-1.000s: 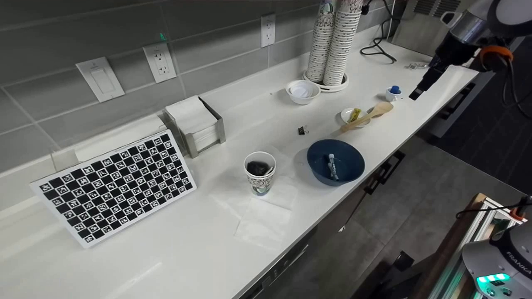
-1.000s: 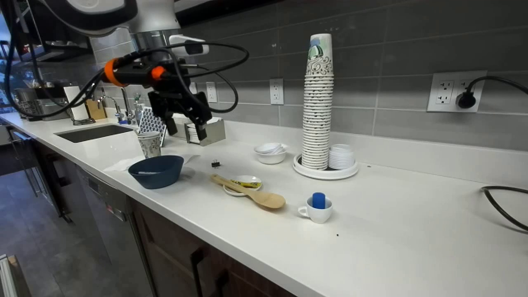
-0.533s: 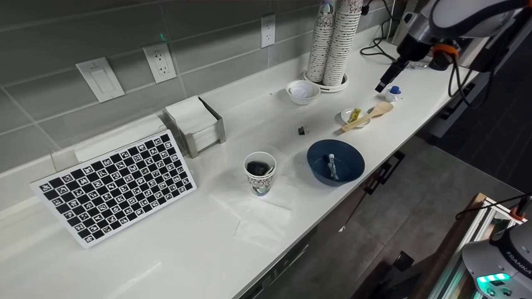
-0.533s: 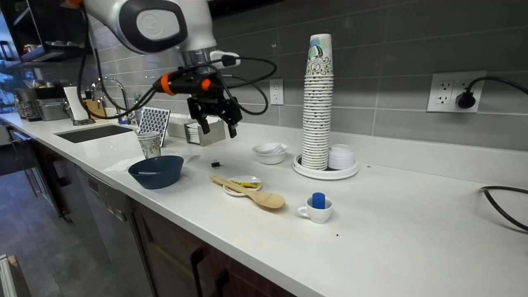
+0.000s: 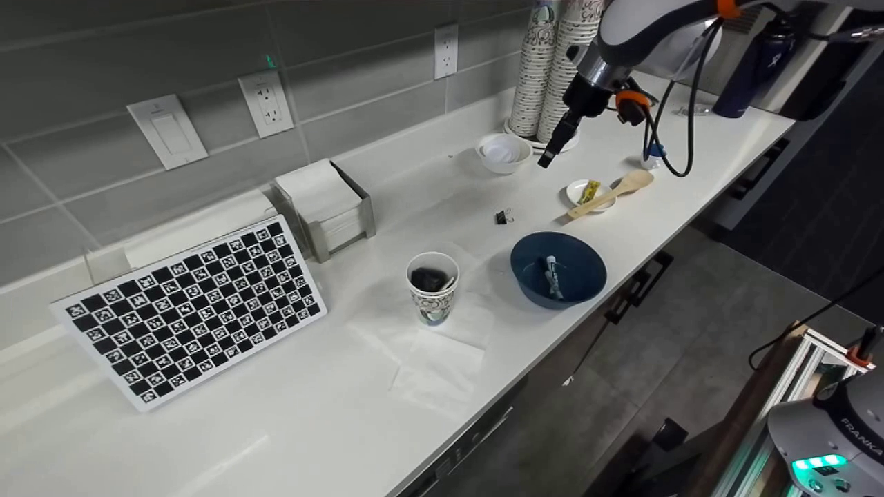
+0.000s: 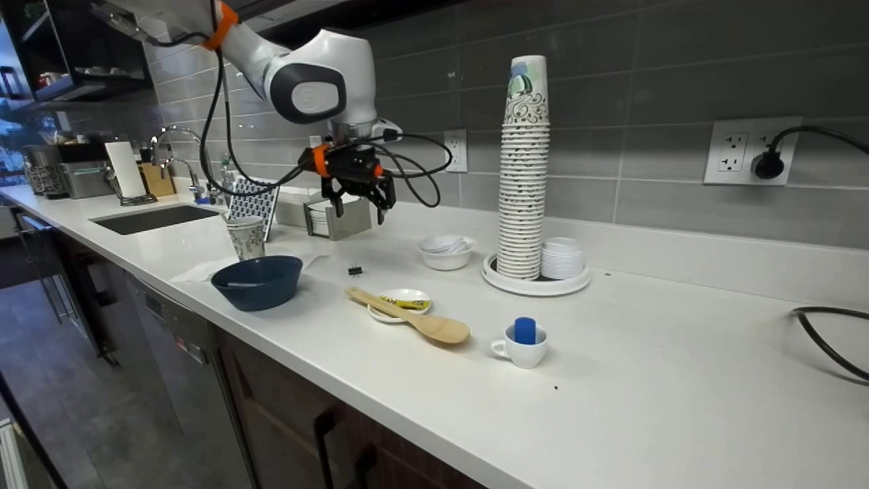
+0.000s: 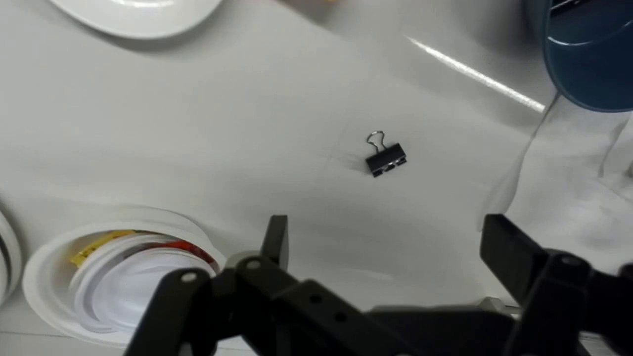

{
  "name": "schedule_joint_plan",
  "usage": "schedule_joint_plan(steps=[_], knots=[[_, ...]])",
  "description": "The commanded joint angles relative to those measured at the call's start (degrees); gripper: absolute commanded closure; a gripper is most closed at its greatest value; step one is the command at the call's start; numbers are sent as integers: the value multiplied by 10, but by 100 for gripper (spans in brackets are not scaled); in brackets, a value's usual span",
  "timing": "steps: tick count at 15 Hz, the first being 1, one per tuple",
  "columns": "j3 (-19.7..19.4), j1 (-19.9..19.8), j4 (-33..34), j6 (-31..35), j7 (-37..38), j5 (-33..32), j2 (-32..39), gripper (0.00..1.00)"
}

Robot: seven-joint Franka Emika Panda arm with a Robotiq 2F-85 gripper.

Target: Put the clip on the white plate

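Observation:
The clip, a small black binder clip [image 5: 501, 217] [image 6: 355, 270] [image 7: 386, 159] with a wire handle, lies on the white counter. The white plate [image 5: 575, 192] [image 6: 415, 296] shows in both exterior views with a yellow packet on it and a wooden spoon's handle across it. Its edge also shows at the top left of the wrist view [image 7: 143, 24]. My gripper [image 5: 545, 160] [image 6: 360, 214] [image 7: 385, 232] is open and empty. It hangs above the counter, on the wall side of the clip, with the clip ahead of the fingertips in the wrist view.
A blue bowl [image 5: 523, 252] [image 6: 258, 292] with a marker inside stands near the clip. A white bowl with lids [image 5: 504, 166] [image 7: 39, 277] is by the wall near tall cup stacks [image 6: 523, 204]. The spoon [image 6: 442, 329], a small mug [image 6: 519, 353] and a patterned cup [image 5: 433, 307] also stand around.
My open gripper has moved along the counter from near the mug toward the clip and has come lower. The clip, plate and other objects have not moved.

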Motion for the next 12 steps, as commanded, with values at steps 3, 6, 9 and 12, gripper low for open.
schedule_joint_plan(steps=[3, 6, 9, 12], knots=[[26, -28, 25, -20, 22, 4, 19, 0], [29, -24, 43, -52, 142, -11, 48, 0], [44, -35, 57, -90, 190, 32, 78, 0], [50, -53, 68, -56, 230, 74, 115, 0]])
